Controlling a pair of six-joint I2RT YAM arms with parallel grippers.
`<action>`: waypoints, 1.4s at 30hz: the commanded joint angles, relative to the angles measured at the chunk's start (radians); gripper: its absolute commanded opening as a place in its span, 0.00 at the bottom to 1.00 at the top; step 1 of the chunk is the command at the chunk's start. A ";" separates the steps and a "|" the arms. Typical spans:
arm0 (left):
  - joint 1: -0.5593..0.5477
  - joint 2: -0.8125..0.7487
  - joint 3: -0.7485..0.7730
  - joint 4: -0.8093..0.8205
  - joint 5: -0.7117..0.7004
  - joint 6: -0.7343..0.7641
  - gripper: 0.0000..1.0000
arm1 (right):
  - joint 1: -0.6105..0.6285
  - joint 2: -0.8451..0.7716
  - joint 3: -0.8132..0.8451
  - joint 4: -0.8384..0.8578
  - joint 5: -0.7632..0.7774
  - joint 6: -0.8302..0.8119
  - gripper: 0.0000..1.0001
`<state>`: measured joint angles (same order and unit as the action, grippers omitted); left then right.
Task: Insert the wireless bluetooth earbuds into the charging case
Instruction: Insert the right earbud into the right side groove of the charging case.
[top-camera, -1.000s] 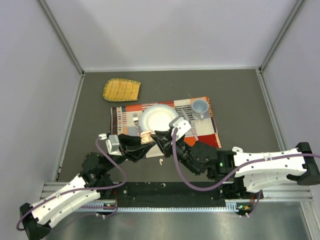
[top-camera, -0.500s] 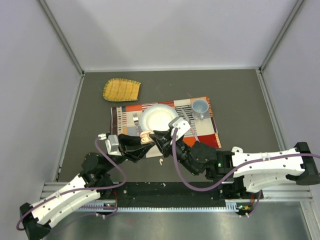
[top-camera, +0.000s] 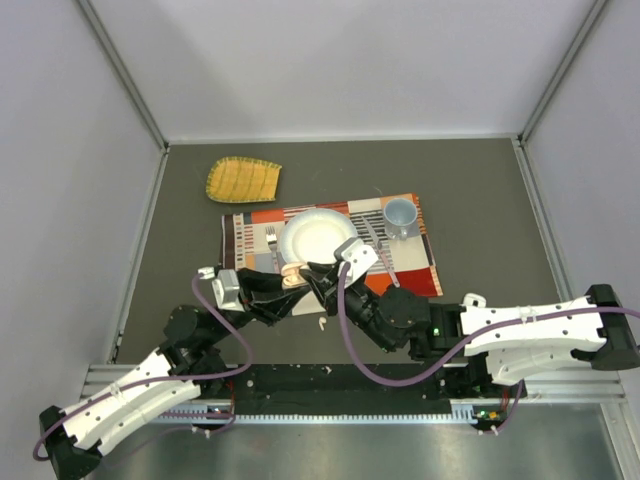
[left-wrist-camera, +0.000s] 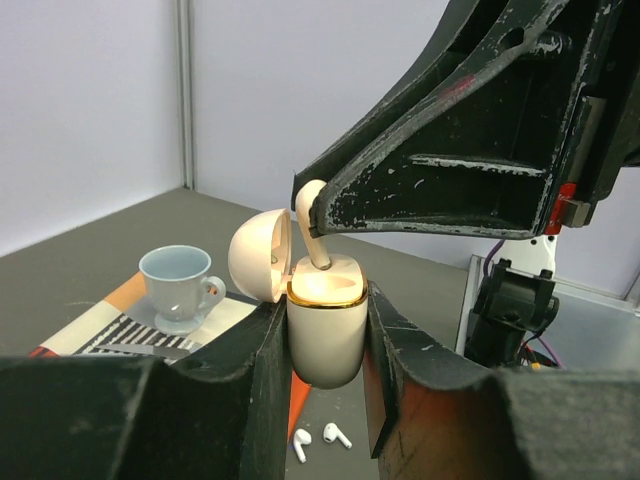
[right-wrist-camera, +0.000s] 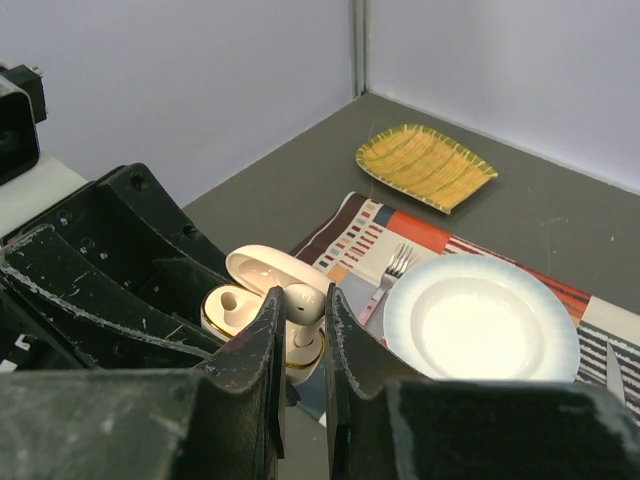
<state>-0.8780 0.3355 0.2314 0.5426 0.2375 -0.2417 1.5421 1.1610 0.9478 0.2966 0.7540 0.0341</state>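
Note:
My left gripper (left-wrist-camera: 325, 302) is shut on the cream charging case (left-wrist-camera: 325, 335), holding it upright above the table with its lid open to the left. My right gripper (right-wrist-camera: 301, 300) is shut on a white earbud (right-wrist-camera: 303, 305), directly over the case (right-wrist-camera: 232, 312). The earbud's (left-wrist-camera: 311, 213) stem reaches down into the case's right slot; the left slot is empty. In the top view both grippers meet at the case (top-camera: 293, 272) by the placemat's near edge. Two small white earbud-shaped pieces (left-wrist-camera: 335, 435) lie on the table under the case, also showing in the top view (top-camera: 322, 322).
A patterned placemat (top-camera: 410, 265) carries a white plate (top-camera: 315, 237), a fork (top-camera: 271, 240) and a pale blue cup (top-camera: 400, 214). A yellow woven dish (top-camera: 243, 179) lies at the back left. Grey walls enclose the table.
My right gripper has stayed almost still with the earbud over the case. The left gripper has held the case still.

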 joint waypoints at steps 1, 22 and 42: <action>-0.003 -0.018 0.006 0.088 -0.027 -0.002 0.00 | 0.013 -0.001 -0.024 -0.048 -0.028 -0.060 0.00; -0.001 -0.015 0.006 0.085 -0.038 -0.001 0.00 | 0.012 0.014 -0.003 -0.142 -0.051 -0.146 0.00; -0.003 -0.009 0.002 0.103 -0.037 0.005 0.00 | 0.012 0.020 0.037 -0.208 -0.004 -0.008 0.00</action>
<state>-0.8795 0.3363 0.2203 0.4992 0.2188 -0.2409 1.5425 1.1614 0.9463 0.1814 0.7197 -0.0319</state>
